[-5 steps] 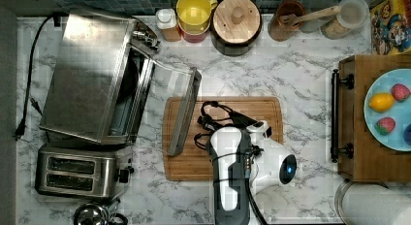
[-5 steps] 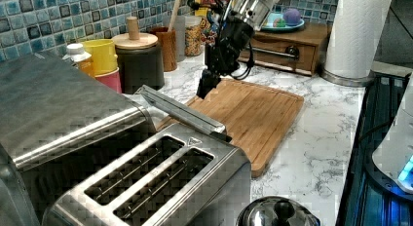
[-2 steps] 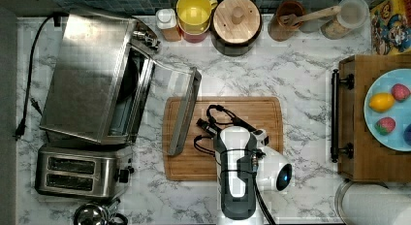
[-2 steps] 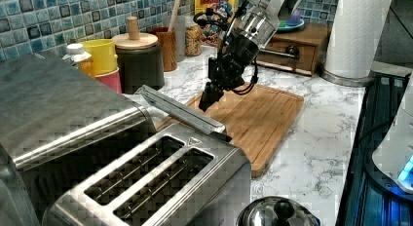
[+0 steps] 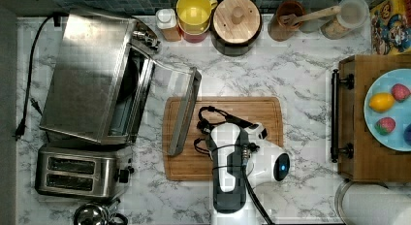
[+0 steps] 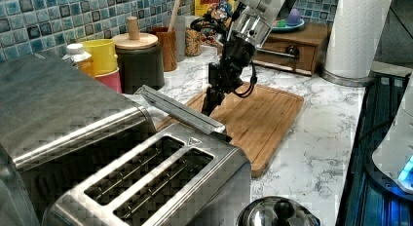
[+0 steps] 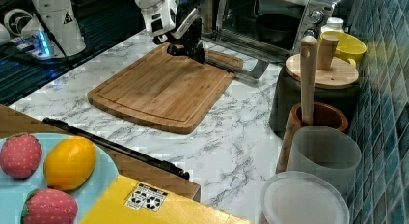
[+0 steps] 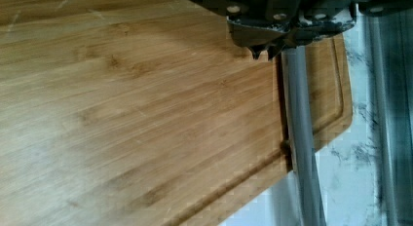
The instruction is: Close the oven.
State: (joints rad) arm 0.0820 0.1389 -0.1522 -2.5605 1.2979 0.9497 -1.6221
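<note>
We are seeing steel oven (image 5: pixel 92 74) sitting at top view's left, glass door hanging open.

The gripper (image 6: pixel 208 105) has dropped lower over the board (image 6: pixel 263 116), ending just beside the handle (image 5: pixel 183 113) of the oven (image 5: pixel 94 74) door.

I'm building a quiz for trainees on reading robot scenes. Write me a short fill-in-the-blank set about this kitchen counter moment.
1. The glass-paned door of the brushed stainless-steel toaster oven is ____.
2. The black gripper hovers over the ____ cutting board, next to the door's handle.
3. The two-slot steel toaster holds ____ slices of bread.

Missing words: open; wooden; no
</note>
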